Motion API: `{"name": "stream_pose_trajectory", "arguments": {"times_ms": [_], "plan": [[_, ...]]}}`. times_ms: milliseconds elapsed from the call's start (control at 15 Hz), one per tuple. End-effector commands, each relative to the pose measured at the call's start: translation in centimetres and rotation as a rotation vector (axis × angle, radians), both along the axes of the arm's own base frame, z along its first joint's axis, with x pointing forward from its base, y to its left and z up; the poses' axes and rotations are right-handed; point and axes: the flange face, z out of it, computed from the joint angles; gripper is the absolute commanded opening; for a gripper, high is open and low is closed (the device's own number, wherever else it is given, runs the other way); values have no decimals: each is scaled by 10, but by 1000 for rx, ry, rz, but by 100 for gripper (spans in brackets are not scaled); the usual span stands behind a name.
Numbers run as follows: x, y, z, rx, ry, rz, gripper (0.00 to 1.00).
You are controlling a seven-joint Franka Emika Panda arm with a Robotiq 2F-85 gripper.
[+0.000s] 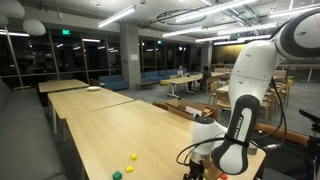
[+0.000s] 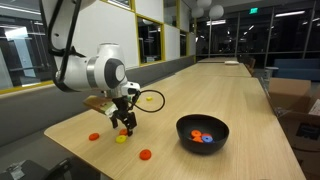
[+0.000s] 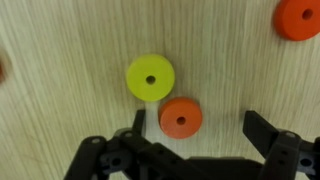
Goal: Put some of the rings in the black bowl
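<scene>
In the wrist view my gripper (image 3: 200, 128) is open, its two dark fingertips (image 3: 262, 130) hanging just above the wooden table. An orange ring (image 3: 181, 118) lies flat between them, nearer the left one, and a yellow ring (image 3: 150, 78) touches it just beyond. Another orange ring (image 3: 298, 18) lies at the top right. In an exterior view the gripper (image 2: 125, 126) hovers over an orange ring beside the yellow one (image 2: 121, 139), with other orange rings (image 2: 94, 136) (image 2: 146, 154) on either side. The black bowl (image 2: 190, 146) stands apart to the right and holds orange rings (image 2: 197, 135) and a blue ring (image 2: 207, 139).
The long wooden table (image 2: 230, 90) runs away from the arm, and its near edge is close to the rings. A black cable loop (image 2: 152, 98) hangs by the wrist. Two yellow pieces (image 1: 131, 161) and a green piece (image 1: 117, 175) lie on the table. Cardboard boxes (image 2: 285, 95) stand beyond it.
</scene>
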Motion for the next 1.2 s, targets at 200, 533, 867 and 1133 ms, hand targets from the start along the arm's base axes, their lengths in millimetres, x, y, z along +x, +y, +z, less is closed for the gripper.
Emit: {"name": "stream_pose_trajectory", "arguments": {"times_ms": [200,533,867,1133], "plan": [[-1,-6,13,19,13,-63,100],[-1,-11,17,0,11,-85,100],[0,-11,16,-38,48,-73,100],[0,-7,16,-35,45,-61,100]]}}
